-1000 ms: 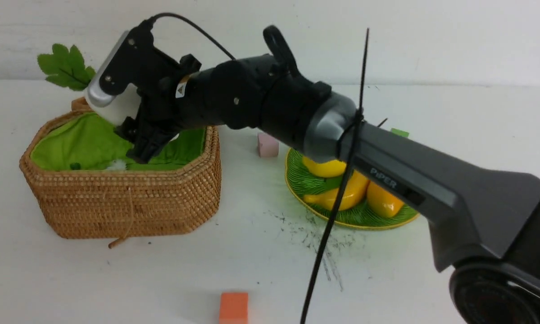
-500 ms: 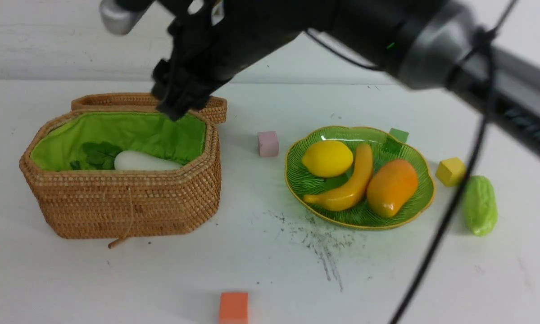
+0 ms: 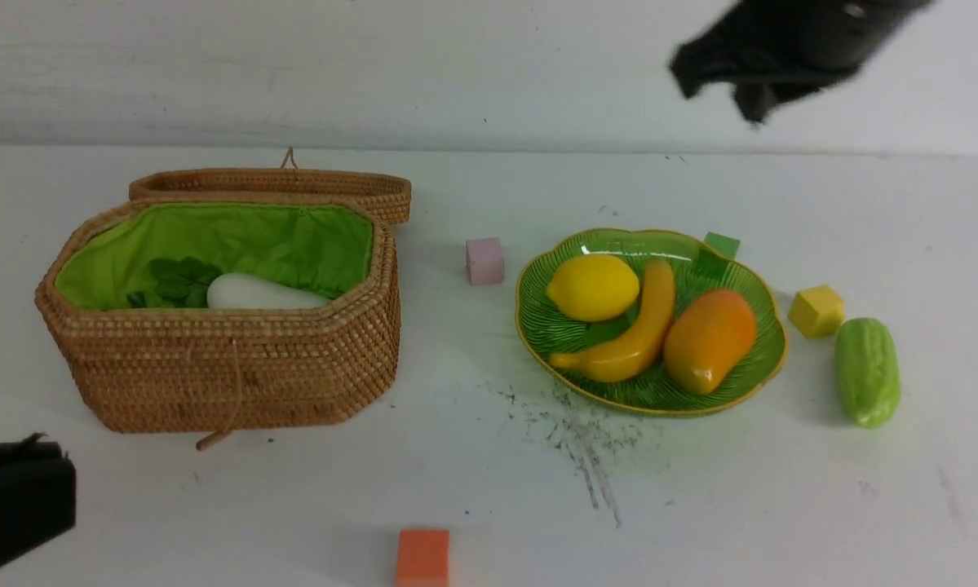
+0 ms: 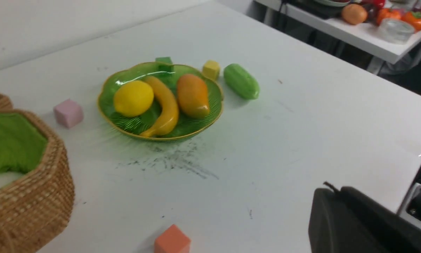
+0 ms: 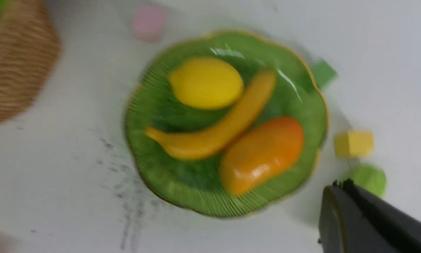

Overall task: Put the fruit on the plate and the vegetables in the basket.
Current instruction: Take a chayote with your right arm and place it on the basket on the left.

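Note:
The wicker basket (image 3: 211,367) stands open at the left, with the white radish (image 3: 260,292) and its green leaves lying inside. Right of it, the green plate (image 3: 537,330) carries the lemon (image 3: 592,287), banana (image 3: 635,334) and mango (image 3: 709,338). The light green cucumber (image 3: 867,371) lies on the table beyond the plate's right edge. My right gripper (image 3: 754,114) hangs blurred, high above the plate's far right. In the right wrist view it (image 5: 336,184) is shut and empty, its tip near the cucumber (image 5: 370,177). My left gripper (image 3: 40,444) hangs high at the near left, shut and empty (image 4: 331,188).
Foam cubes lie about: pink (image 3: 485,260) between basket and plate, green (image 3: 721,244) behind the plate, yellow (image 3: 816,311) beside the cucumber, orange (image 3: 422,558) at the front edge. The basket lid (image 3: 293,183) lies folded back. Dark scuffs (image 3: 578,440) mark the table.
My right arm let the radish go into the basket, lifted out and swung right to above the plate, its jaws closing. My left gripper came into view at the lower left.

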Controlling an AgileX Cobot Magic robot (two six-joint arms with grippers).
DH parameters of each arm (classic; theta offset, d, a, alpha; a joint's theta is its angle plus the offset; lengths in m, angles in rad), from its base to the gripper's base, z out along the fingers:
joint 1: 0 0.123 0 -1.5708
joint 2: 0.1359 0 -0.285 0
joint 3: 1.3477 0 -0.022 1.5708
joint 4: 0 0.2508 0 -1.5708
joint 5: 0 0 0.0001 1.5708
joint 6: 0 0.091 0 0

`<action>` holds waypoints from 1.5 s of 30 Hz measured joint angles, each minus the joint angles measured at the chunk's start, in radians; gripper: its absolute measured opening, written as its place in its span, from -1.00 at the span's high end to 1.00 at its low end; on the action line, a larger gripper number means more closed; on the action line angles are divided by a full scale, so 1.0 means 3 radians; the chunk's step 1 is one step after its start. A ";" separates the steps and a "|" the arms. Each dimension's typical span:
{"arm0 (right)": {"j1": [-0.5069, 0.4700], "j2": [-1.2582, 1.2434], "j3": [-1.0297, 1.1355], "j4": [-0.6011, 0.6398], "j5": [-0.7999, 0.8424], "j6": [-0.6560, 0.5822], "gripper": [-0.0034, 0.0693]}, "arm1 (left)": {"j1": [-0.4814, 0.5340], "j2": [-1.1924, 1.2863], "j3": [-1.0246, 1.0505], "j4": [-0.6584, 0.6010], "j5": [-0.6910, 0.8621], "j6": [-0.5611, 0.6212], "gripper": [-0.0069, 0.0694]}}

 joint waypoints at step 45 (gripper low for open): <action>-0.0931 0.0297 0.0982 0.1022 -0.0627 -0.0030 -0.29 | 0.0000 0.0000 0.0000 0.0739 -0.0026 -0.0609 0.78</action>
